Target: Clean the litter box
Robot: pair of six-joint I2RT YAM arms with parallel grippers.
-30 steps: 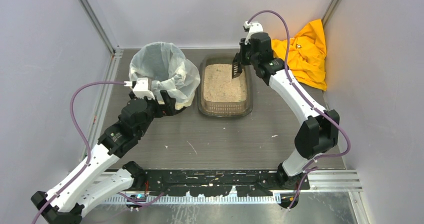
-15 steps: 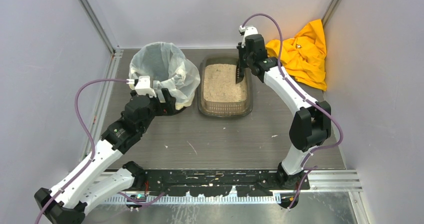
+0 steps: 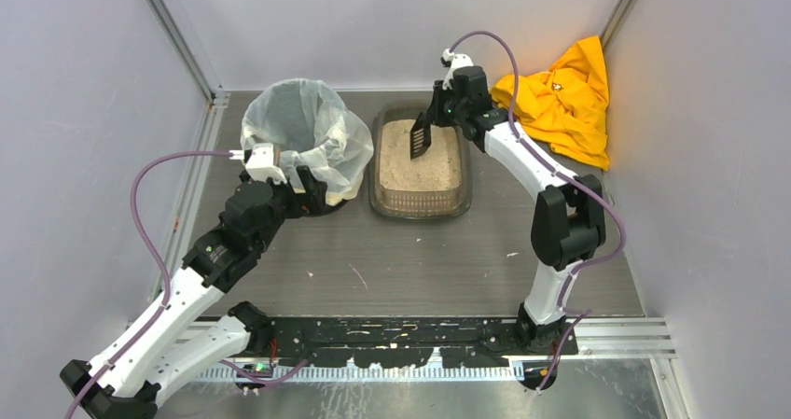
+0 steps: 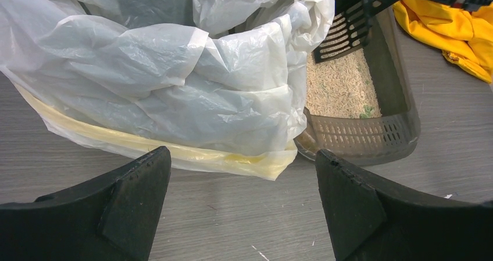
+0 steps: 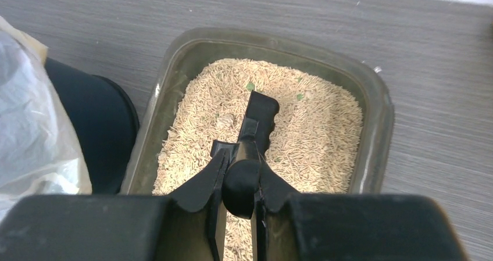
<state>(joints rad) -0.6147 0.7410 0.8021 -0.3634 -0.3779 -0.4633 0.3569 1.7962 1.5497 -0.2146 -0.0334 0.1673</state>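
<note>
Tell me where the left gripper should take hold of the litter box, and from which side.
Probably best: pinch the near short wall of the litter box, coming down from above, one finger inside, one outside. That rim is thin, upright and bare. The lined bin crowds its left side, and the right gripper holds the scoop over the far end.

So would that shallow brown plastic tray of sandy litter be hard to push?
Likely heavyish: the shallow brown plastic litter tray holds a layer of loose granules. Low and wide, it should slide rather than tip, though they may shift.
</note>
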